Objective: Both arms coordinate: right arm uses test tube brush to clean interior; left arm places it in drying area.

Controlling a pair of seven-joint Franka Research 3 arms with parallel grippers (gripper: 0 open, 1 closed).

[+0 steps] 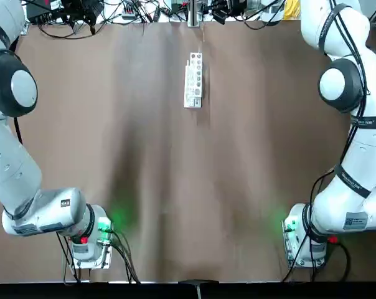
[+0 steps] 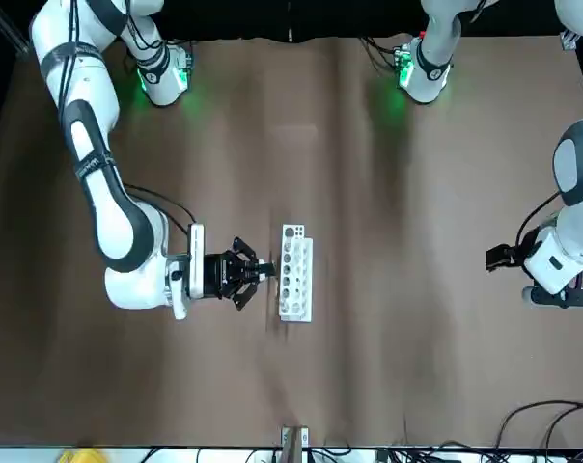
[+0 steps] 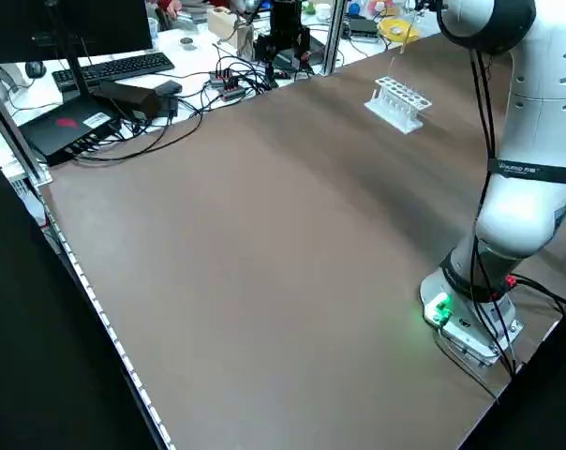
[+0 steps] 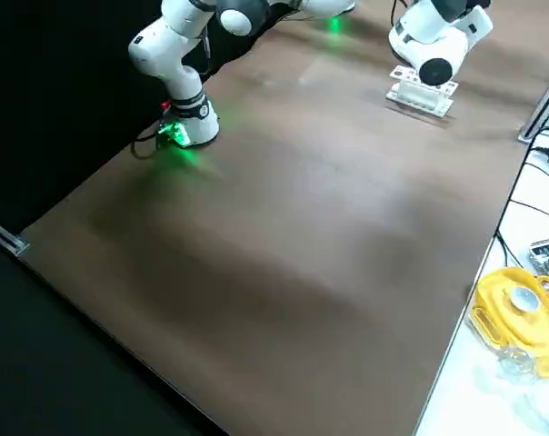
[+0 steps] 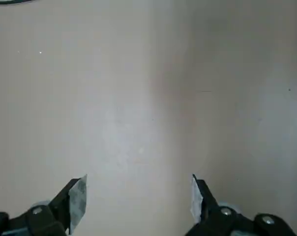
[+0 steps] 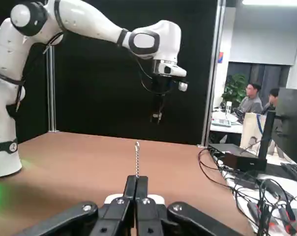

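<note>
The drying area, a small white rack [image 2: 295, 272] with a row of round holes, lies near the table's far middle [image 1: 194, 81]. My right gripper [image 2: 258, 270] is held level high above the table, on the robot's right. In the right wrist view that gripper [image 6: 136, 180] is shut on the test tube brush [image 6: 136, 158], a thin twisted stick standing upright from the fingers. My left gripper [image 5: 138, 199] hangs open over bare table, off to the robot's left, with nothing between its fingers [image 5: 77, 199]. It also shows pointing down in the right wrist view [image 6: 157, 117].
Cables, a keyboard [image 3: 114, 67] and black boxes line the table's far edge. A camera post [image 1: 193, 14] stands behind the rack. A yellow object [image 4: 515, 313] lies beyond the table's side. People sit at desks [image 6: 252, 101] in the background.
</note>
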